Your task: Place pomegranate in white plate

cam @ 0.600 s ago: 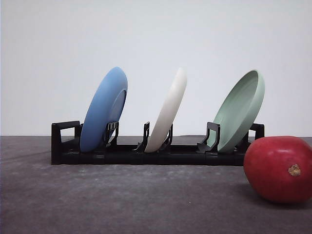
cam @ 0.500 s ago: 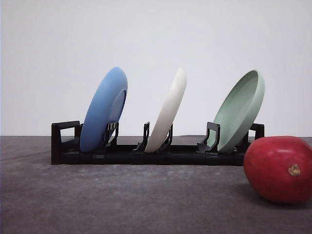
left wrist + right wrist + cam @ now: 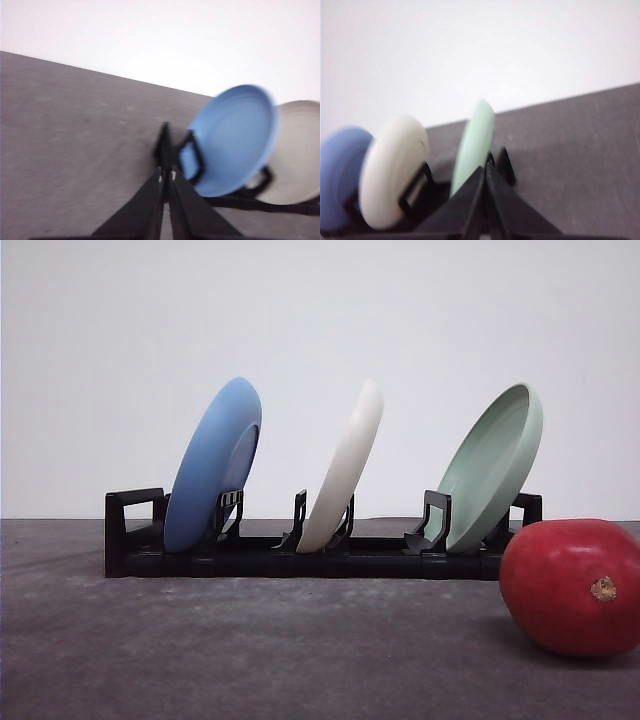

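Note:
The pomegranate (image 3: 572, 586), glossy red with a tan nub, rests on the grey table at the near right of the front view. The white plate (image 3: 344, 468) stands on edge in the middle slot of a black rack (image 3: 300, 558); it also appears in the left wrist view (image 3: 297, 150) and the right wrist view (image 3: 392, 170). My left gripper (image 3: 166, 175) is shut, fingertips together, held off the rack's left end near the blue plate (image 3: 232, 137). My right gripper (image 3: 486, 167) is shut too, in front of the pale green plate (image 3: 474, 145). Neither holds anything.
In the rack, a blue plate (image 3: 213, 462) leans at the left and a pale green plate (image 3: 492, 466) at the right. The grey table (image 3: 250, 650) stretches in front of the rack. A plain white wall stands behind.

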`<state>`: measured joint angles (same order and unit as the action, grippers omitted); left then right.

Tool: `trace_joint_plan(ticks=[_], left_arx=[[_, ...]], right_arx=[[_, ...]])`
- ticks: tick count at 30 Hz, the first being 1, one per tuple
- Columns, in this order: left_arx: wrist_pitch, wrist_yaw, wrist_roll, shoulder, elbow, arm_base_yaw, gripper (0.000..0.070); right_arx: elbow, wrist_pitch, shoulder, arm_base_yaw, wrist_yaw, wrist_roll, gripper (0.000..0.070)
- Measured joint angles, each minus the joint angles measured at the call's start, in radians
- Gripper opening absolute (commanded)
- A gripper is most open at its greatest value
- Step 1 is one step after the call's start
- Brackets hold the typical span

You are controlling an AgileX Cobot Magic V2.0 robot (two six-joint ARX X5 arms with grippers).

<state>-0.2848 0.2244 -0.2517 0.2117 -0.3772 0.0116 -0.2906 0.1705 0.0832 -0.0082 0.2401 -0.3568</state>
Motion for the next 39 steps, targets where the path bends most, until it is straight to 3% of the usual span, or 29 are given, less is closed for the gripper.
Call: trace_joint_plan(ticks=[3,7,9,15,20,26,28,30,33,35,37,39], left_arx=[[-0.039,0.091,-0.004,0.092,-0.127,0.0,0.0002],[-0.107,0.232,-0.002,0.22,-0.301,0.0,0.0001],[-0.154,0.312,0.004,0.286,-0.385,0.0,0.0001],[-0.332,0.54,0.097,0.457,-0.612,-0.02,0.0],[-0.453,0.62,0.231,0.534,-0.715,-0.078,0.0],[-0.454,0.638,0.32,0.533,-0.716,-0.134,0.0005],[-0.456,0.638,0.34,0.533,-0.716,-0.14,0.0058],[-0.461,0.637,0.35,0.534,-0.716,-0.141,0.0169],[-0.463,0.635,0.358,0.535,-0.716,-0.141,0.0433],[-0.463,0.635,0.363,0.537,-0.716,-0.141,0.0574],[-0.463,0.635,0.364,0.54,-0.716,-0.141,0.0624],[-0.464,0.635,0.364,0.546,-0.716,-0.146,0.0639]], right_arx=[[-0.141,0.076,0.091,0.0,0.007,-0.015,0.0],[-0.347,0.204,0.235,0.0,0.099,-0.005,0.0],[-0.442,0.285,0.302,0.0,0.156,0.025,0.0],[-0.675,0.541,0.488,0.0,0.387,0.208,0.0],[-0.713,0.582,0.53,0.0,0.494,0.335,0.0],[-0.713,0.581,0.523,0.0,0.497,0.367,0.0],[-0.713,0.581,0.523,0.0,0.497,0.369,0.0012],[-0.713,0.581,0.523,0.0,0.497,0.37,0.008],[-0.713,0.581,0.524,0.0,0.497,0.376,0.0409],[-0.713,0.581,0.524,0.0,0.497,0.377,0.0582],[-0.713,0.581,0.524,0.0,0.497,0.377,0.0626],[-0.713,0.581,0.524,0.0,0.497,0.377,0.0626]])
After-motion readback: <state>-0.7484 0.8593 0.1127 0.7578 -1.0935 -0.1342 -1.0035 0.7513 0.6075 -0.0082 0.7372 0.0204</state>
